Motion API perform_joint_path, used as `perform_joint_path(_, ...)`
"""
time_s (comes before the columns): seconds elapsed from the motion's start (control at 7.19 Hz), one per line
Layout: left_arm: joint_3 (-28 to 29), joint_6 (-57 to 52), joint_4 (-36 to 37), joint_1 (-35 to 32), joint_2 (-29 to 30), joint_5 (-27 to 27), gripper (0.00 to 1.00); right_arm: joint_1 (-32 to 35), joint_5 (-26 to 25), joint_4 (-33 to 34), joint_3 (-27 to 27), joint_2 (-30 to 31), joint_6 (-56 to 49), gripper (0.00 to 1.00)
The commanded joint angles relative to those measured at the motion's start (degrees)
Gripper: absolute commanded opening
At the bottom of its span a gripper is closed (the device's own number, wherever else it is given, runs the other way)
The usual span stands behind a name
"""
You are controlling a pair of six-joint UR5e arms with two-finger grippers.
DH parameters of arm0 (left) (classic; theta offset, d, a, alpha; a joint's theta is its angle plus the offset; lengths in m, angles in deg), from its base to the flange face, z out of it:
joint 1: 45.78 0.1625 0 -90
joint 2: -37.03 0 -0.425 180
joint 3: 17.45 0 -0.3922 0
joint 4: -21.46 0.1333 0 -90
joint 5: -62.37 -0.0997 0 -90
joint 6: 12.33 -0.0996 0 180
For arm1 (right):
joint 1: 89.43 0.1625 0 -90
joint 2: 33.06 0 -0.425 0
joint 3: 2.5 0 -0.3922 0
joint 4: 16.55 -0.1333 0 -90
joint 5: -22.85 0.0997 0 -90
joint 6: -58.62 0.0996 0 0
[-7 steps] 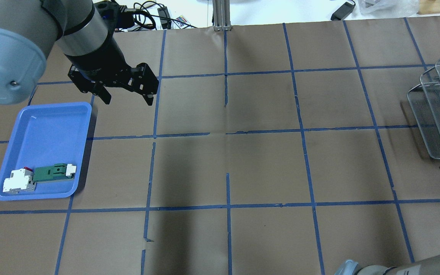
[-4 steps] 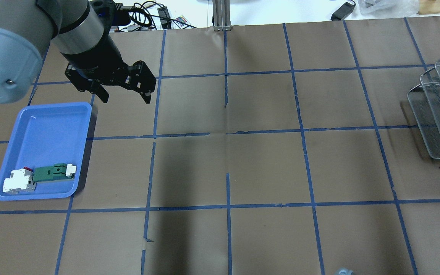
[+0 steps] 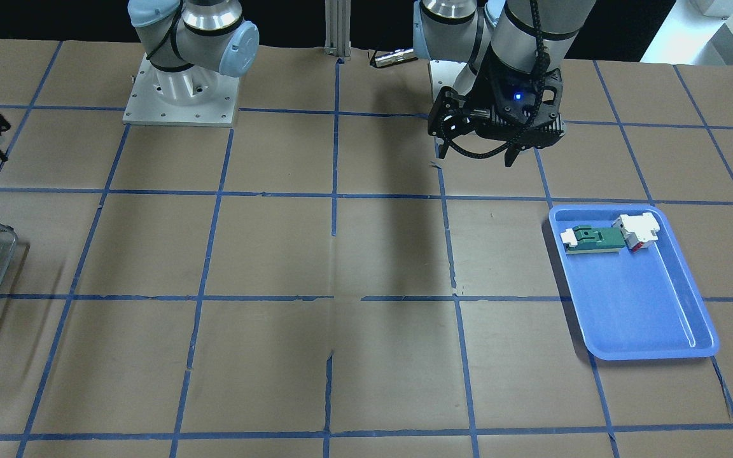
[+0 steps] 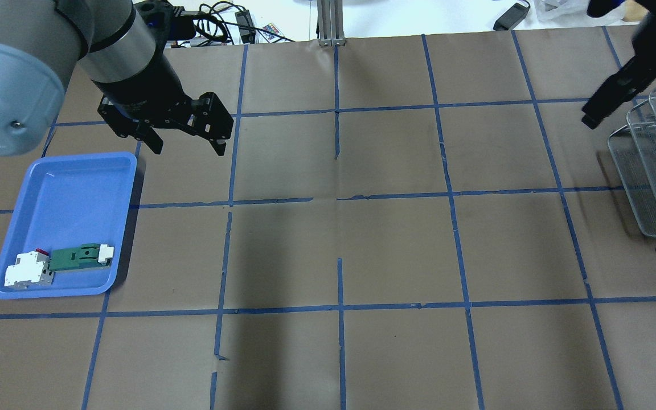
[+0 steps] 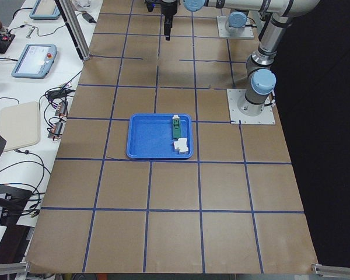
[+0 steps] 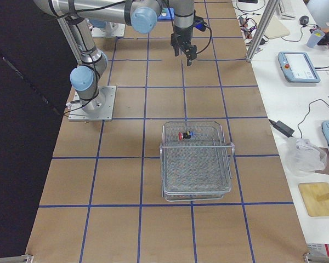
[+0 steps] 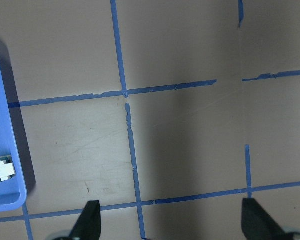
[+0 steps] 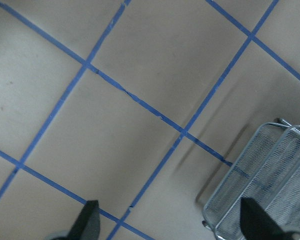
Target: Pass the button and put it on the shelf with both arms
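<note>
While left gripper [image 4: 188, 149] stays put, right gripper [image 4: 594, 115] appears beside shelf [image 4: 655, 188].

Shelf [image 4: 638, 182] cut by edge; right gripper [image 4: 613, 97] blurred.

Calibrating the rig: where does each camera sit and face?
Front: across the table, facing the robot; left gripper open.
Overhead: behind robot, looking down; blue plastic tray left, silver wire shelf right.
Exterior left: left end, tray nearest.
Exterior right: right end; red-capped button in shelf.
Left wrist: downward; fingertips, tray corner.
Right wrist: downward; right gripper open, shelf corner.
Overhead and front share tray, shelf.
</note>
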Motion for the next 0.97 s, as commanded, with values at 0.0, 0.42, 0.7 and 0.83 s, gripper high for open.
perform_joint_path(0.0, -0.2, -0.1, 0.0, -0.3, -0.2, 0.0, 1.0, 7.1, 0.9, -0.2, 0.2, 0.2, 19.8, 1.0)
perform_joint_path(0.42, -1.2, -1.4, 0.0, -0.6, -0.9, -0.2, 1.0, 9.3, 5.5, -0.2, 0.4, -0.2, 36.4, 1.0)
perform_joint_path(0.7, -1.4, -1.8, 0.3, -0.6, -0.8, -0.2, 1.0, 9.4, 3.4, -3.0, 1.6, -1.8, 40.2, 1.0)
perform_joint_path(0.83, -1.4, -1.8, 0.3, -0.5, -0.7, 0.0, 1.0, 9.4, 3.5, -3.6, 3.1, -2.9, 41.5, 1.0)
